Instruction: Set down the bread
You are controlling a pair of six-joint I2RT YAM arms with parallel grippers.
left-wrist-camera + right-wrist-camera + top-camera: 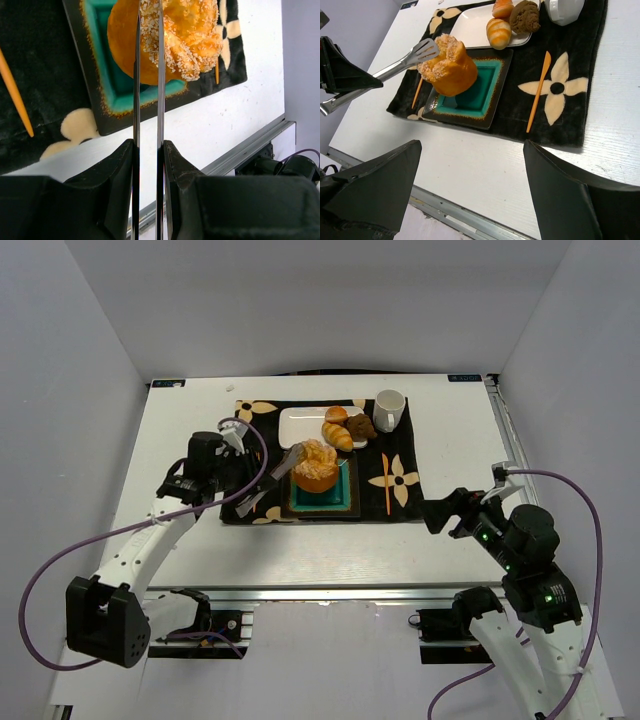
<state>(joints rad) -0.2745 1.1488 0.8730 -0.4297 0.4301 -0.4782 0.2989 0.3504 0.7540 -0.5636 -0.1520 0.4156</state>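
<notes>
bread: held tilted over the far part of the teal plate, sugared top turned toward the left arm. Whether its lower edge touches the plate cannot be told.
tongs: metal. The slotted head is laid against the sugared top of the bread, and in the left wrist view two thin blades are seen close together, running up into the bread.
left gripper: clamped on the tongs, with fingers pressed against both blades. It is positioned above the mat's near-left edge.
right gripper: fingers are spread wide with nothing between them. It is held above bare table at the mat's near-right corner, well apart from the bread.
mat: black with cream flowers. The teal plate is set close to its near edge.
white plate: just behind the teal plate.
croissant: at the white plate's right end, with the muffin beside it.
mug: white, at the mat's far-right corner, just beside the muffin.
orange stick: laid flat on the mat right of the teal plate, apart from its rim.
table: bare white surface is seen left, right and near of the mat. Walls are seen along the left, right and far sides, and a metal rail runs along the near edge.
</notes>
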